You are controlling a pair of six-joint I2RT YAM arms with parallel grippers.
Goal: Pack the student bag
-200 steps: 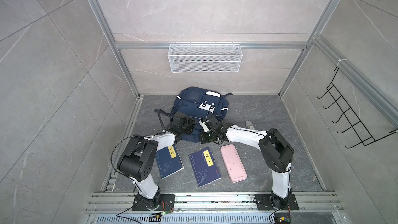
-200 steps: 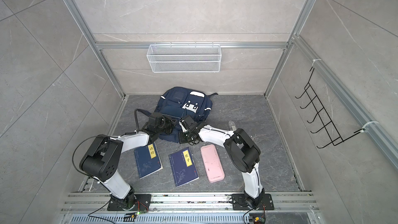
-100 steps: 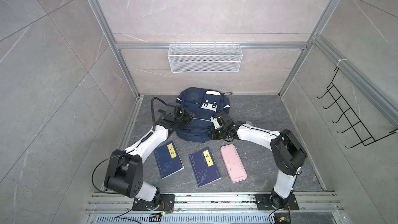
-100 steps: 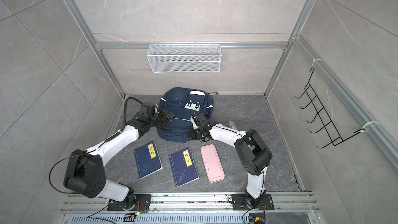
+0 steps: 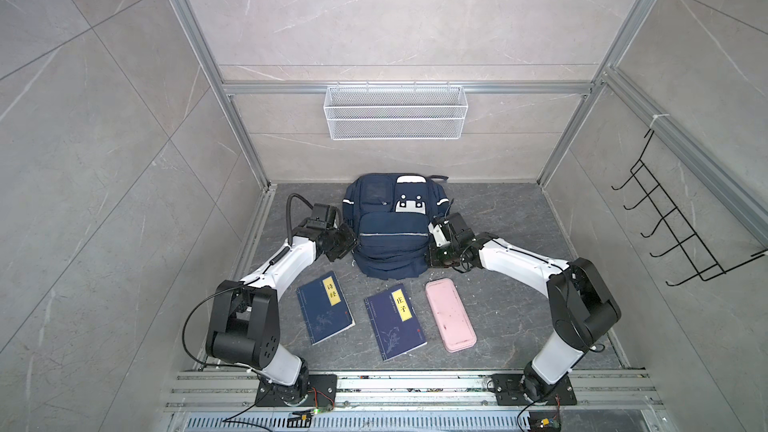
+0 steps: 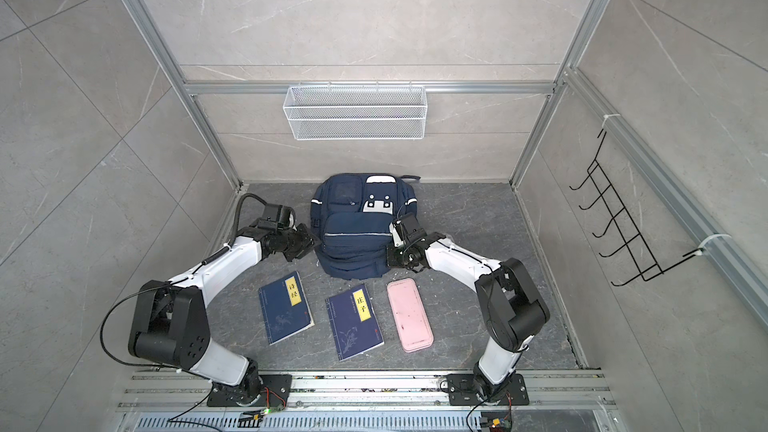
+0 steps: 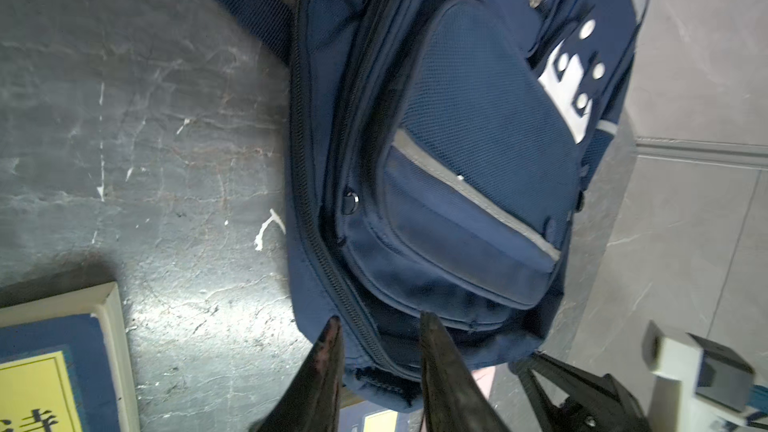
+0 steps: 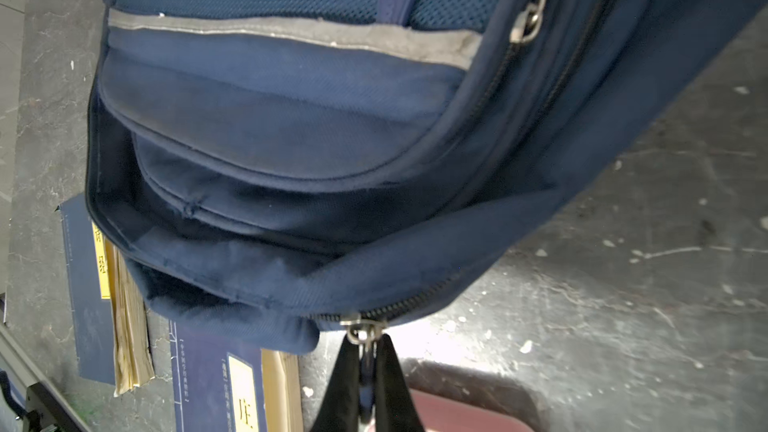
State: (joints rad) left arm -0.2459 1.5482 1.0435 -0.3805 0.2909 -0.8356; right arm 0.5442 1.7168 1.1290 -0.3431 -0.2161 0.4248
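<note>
The student bag (image 5: 390, 238) (image 6: 356, 238), navy with white patches and silver stripes, lies flat against the back wall. My left gripper (image 5: 347, 245) (image 6: 309, 245) is at its left side. In the left wrist view, that gripper (image 7: 380, 317) has its jaws apart astride the bag's (image 7: 457, 160) zipped corner edge. My right gripper (image 5: 434, 255) (image 6: 391, 252) is at the bag's right side. In the right wrist view, it (image 8: 368, 340) is shut on the metal zip pull (image 8: 362, 331) of the bag's (image 8: 291, 118) outer zip.
On the floor in front of the bag lie two navy books with yellow labels (image 5: 325, 312) (image 5: 395, 322) and a pink case (image 5: 451, 314). A white wire basket (image 5: 395, 118) hangs on the back wall. A black hook rack (image 5: 673, 226) is on the right wall.
Both grippers have moved from the middle of the bag's near end out to its two sides. The left gripper's jaws have parted. The right stays shut on the zip pull.
</note>
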